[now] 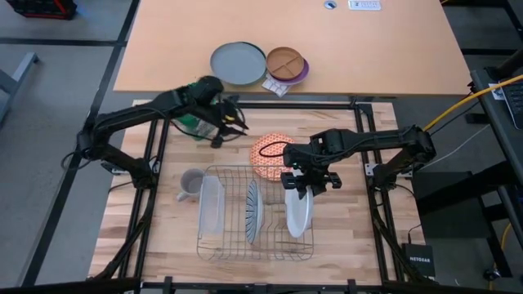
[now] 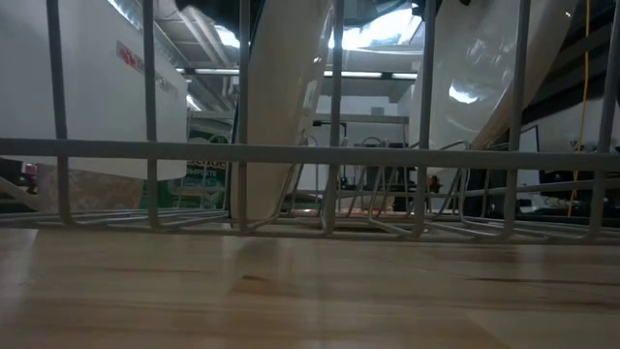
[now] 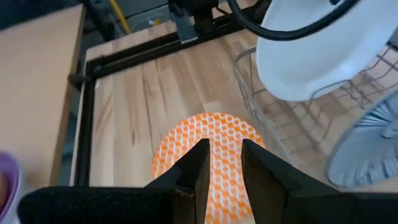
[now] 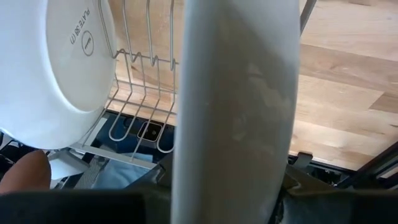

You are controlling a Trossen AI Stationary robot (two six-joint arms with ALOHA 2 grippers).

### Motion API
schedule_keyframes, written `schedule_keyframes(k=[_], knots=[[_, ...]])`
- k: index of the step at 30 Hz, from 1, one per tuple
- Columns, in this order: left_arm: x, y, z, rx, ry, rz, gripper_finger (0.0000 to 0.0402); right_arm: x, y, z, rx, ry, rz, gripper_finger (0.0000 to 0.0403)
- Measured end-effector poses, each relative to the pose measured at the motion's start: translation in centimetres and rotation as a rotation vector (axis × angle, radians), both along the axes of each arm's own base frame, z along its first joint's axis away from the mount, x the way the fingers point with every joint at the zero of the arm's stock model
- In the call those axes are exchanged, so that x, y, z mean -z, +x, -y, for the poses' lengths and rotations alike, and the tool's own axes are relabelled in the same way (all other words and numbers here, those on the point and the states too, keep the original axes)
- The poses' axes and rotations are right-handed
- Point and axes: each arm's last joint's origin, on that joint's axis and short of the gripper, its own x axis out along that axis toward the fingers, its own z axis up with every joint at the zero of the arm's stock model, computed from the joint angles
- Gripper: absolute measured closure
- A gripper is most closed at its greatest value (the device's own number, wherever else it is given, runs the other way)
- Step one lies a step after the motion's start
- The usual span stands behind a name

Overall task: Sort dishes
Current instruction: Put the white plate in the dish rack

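Your white plate (image 1: 297, 211) is on edge at the right end of the wire rack (image 1: 214, 249), right tool (image 1: 304, 187) clamped on its rim. The striped plate (image 1: 252, 211) already stands mid-rack. The orange plate (image 1: 270, 155) lies flat on the table (image 1: 351, 237) just beyond the rack, not yet racked. Left tool (image 1: 225, 122) hovers near the orange plate, nearly closed, empty. The striped plate's underside reads "PLATE".
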Motion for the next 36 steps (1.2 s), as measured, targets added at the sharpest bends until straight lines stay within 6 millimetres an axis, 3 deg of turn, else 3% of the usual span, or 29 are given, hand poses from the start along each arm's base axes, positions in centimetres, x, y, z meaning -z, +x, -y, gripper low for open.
schedule_keyframes(k=[4,9,15,24,30,36], knots=[[-1.0,-3.3,-0.5,-0.046,-0.073,-0.05,0.032,0.0,0.0,0.0,0.002,-0.009,0.0,0.0285],[1.4,-5.9,-0.8,-0.028,-0.249,-0.008,0.032,0.0,0.0,0.0,0.0,-0.016,0.001,0.0285],[2.2,-7.6,-1.2,-0.332,-0.179,0.064,0.032,0.0,0.0,0.0,0.0,-0.018,0.001,0.0285],[9.4,-12.2,2.4,-0.417,-0.258,0.27,0.032,0.0,0.0,0.1,0.011,-0.049,0.004,0.0285],[12.3,-15.2,4.6,-0.42,-0.262,0.458,0.032,0.0,0.0,0.2,0.014,-0.054,0.004,0.0285],[15.0,-16.8,5.7,-0.425,-0.284,0.459,0.032,0.0,0.0,0.2,0.017,-0.061,0.005,0.0285]])
